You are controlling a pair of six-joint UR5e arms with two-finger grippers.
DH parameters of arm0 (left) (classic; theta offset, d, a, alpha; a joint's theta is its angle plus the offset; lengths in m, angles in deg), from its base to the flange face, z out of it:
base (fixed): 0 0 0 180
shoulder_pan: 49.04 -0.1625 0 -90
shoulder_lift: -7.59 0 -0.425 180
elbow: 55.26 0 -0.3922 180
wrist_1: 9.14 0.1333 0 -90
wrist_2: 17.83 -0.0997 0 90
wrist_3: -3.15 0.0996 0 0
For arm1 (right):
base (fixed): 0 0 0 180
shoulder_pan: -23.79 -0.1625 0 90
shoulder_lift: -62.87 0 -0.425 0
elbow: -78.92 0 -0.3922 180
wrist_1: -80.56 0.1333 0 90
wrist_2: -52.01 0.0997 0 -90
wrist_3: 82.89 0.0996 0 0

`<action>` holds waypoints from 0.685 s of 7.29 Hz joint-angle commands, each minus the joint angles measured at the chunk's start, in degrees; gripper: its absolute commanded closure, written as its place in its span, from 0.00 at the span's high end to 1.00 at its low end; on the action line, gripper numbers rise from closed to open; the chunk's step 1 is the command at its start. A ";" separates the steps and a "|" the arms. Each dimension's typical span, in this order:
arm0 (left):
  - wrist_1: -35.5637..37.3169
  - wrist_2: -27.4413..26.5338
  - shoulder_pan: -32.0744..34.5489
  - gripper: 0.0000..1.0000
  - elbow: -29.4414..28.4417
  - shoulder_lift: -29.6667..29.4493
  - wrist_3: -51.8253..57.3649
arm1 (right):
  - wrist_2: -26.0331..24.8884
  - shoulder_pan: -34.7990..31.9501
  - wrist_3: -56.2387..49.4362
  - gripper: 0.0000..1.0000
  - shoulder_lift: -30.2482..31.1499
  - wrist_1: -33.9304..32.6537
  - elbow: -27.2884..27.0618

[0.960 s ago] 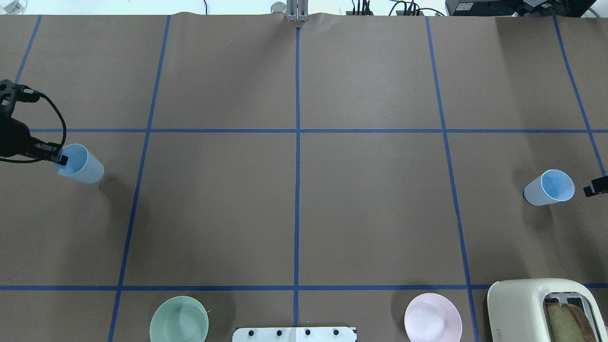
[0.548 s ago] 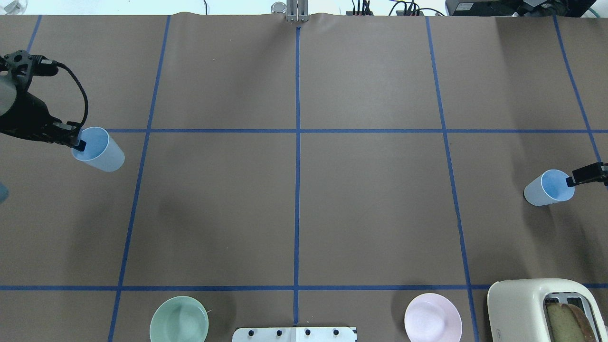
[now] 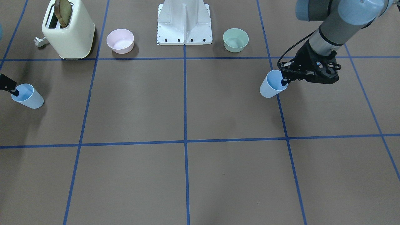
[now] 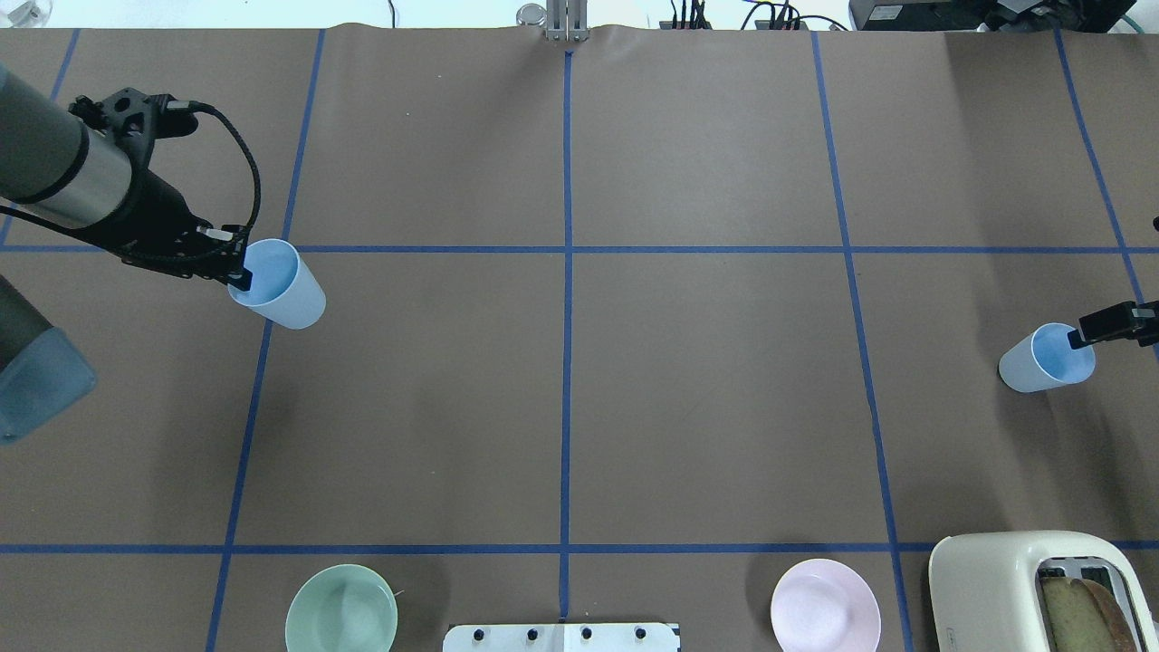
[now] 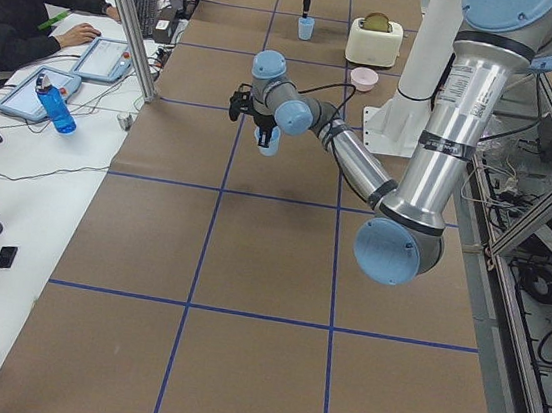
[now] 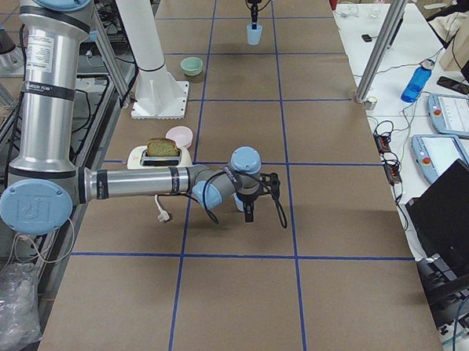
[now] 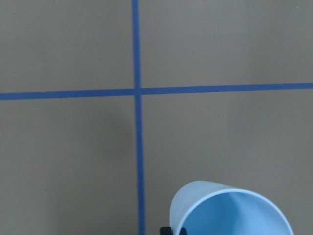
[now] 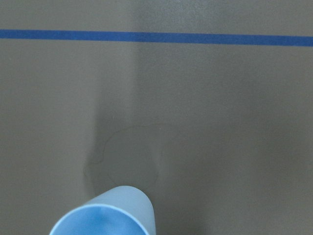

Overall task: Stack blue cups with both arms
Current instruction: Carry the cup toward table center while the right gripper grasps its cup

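My left gripper [image 4: 240, 276] is shut on the rim of one pale-blue cup [image 4: 279, 288] and holds it above the table, near a tape crossing left of centre. That cup also shows in the front view [image 3: 272, 85] and in the left wrist view [image 7: 230, 210]. The second blue cup [image 4: 1043, 358] stands on the table at the far right. My right gripper [image 4: 1077, 340] has one finger over its rim. I cannot tell whether it has closed. That cup also fills the bottom of the right wrist view [image 8: 105, 218].
A green bowl [image 4: 341, 608] and a pink bowl [image 4: 825, 605] sit at the near edge on either side of the white pedestal [image 4: 561, 637]. A cream toaster [image 4: 1023, 589] with a slice of bread stands at the near right corner. Blue tape lines grid the brown table.
My left arm has carried its cup up and to the right, toward the table's middle. My right gripper has moved in from the right edge to the second cup's rim; that cup has not moved.
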 commanded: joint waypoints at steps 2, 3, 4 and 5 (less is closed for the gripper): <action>7.72 -1.44 -3.22 0.00 0.17 -8.16 -4.33 | 0.28 0.48 1.71 1.00 3.24 5.06 -0.02; 7.82 -2.39 -4.36 0.00 0.60 -8.78 -6.16 | 0.02 2.23 4.50 1.00 2.63 5.07 -0.02; 7.91 -3.01 -5.68 0.00 0.78 -9.31 -8.09 | 0.10 2.50 4.70 1.00 2.19 5.07 -0.11; 7.91 -4.15 -6.47 0.00 1.13 -9.23 -8.29 | 0.28 2.51 4.36 1.00 2.27 5.07 -0.28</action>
